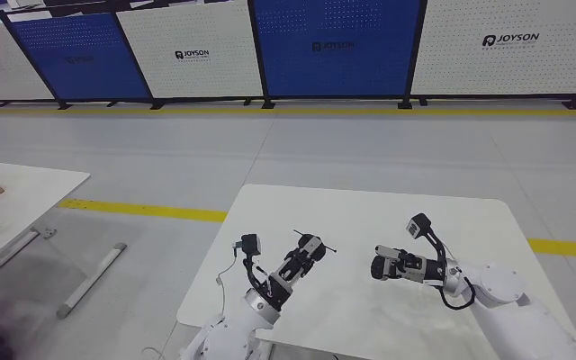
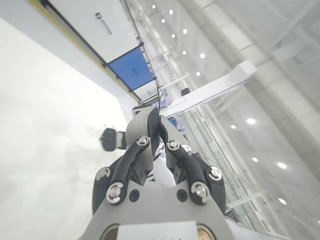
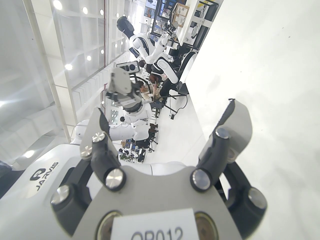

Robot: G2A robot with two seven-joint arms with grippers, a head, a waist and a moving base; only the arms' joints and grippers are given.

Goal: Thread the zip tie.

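A thin black zip tie (image 1: 315,242) is pinched crosswise in my left gripper (image 1: 307,252), held above the white table (image 1: 360,207), with both ends sticking out past the fingers. In the left wrist view the left gripper (image 2: 158,117) is shut on the tie (image 2: 158,96), whose slim end pokes out beyond the fingertips. My right gripper (image 1: 376,267) hangs a short way to the right of it, facing it, open and holding nothing. In the right wrist view the right gripper (image 3: 166,112) has its fingers spread wide, and the left gripper (image 3: 120,83) shows farther off.
The table's far edge (image 1: 369,191) and left edge (image 1: 211,256) drop to the grey floor. A second white table (image 1: 36,189) stands off to the left. Blue and white panels (image 1: 333,45) line the back of the room.
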